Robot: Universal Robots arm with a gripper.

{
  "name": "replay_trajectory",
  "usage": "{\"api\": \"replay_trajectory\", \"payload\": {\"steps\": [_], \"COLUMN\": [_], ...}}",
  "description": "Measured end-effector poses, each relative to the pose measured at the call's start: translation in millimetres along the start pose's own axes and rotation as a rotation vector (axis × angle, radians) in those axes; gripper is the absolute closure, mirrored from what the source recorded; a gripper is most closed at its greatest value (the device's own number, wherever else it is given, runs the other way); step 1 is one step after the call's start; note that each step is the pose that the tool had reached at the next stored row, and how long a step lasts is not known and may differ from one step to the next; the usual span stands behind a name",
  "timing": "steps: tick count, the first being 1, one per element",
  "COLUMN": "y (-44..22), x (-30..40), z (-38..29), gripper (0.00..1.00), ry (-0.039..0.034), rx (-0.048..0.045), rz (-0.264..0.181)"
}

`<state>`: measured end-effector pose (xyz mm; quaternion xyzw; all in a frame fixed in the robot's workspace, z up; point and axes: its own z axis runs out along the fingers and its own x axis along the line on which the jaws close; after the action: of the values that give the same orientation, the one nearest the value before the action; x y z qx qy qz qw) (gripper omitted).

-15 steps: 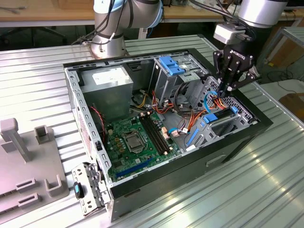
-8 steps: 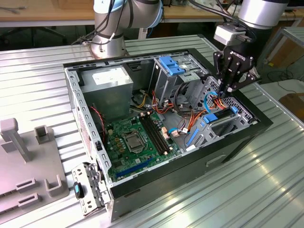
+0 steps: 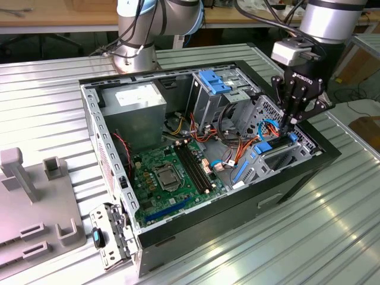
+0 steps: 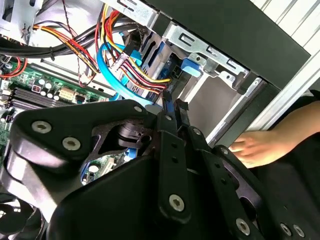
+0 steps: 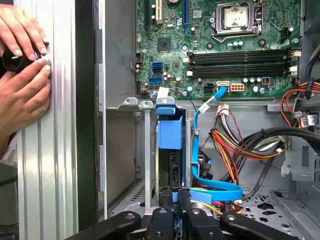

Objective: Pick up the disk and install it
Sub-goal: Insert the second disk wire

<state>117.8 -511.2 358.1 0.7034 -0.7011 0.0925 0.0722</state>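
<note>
we see hand (image 3: 289, 126) fingers together, clamped on disk (image 5: 170, 150), blue-railed, standing on edge in drive bay at computer case (image 3: 297, 172) front corner. motherboard (image 3: 172, 172) farther in. person's hands (image 5: 22, 70) on table (image 3: 285, 237) beyond case wall.

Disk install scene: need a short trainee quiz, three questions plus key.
1. True or false: the disk stands on edge in a bay of the open case.
2. The gripper is: A) wide open above the case; B) shut on the disk; C) parked outside the case.
3. Fill in: beside the case wall, a person's ____ are on the ribbed table.
Key: 1 true; 2 B; 3 hands.
</note>
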Motion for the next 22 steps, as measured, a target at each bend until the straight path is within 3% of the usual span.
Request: {"api": "replay_trajectory", "payload": {"steps": [6,8,16,18,19,22], "y": [0.0,0.1,0.2,0.2,0.2,1.0], "x": [0.3,1.2,4.5,4.6,4.8,5.6], "z": [0.3,0.6,2.7,2.8,2.9,3.0], "gripper": [0.84,0.76,0.76,0.78,0.84,0.84], "ry": [-0.0002,-0.0001,-0.0001,-0.0008,-0.0010,-0.0013], "rx": [0.0000,0.0000,0.0001,0.0000,0.0000,0.0000], "rz": [0.000,0.000,0.000,0.000,0.000,0.000]}}
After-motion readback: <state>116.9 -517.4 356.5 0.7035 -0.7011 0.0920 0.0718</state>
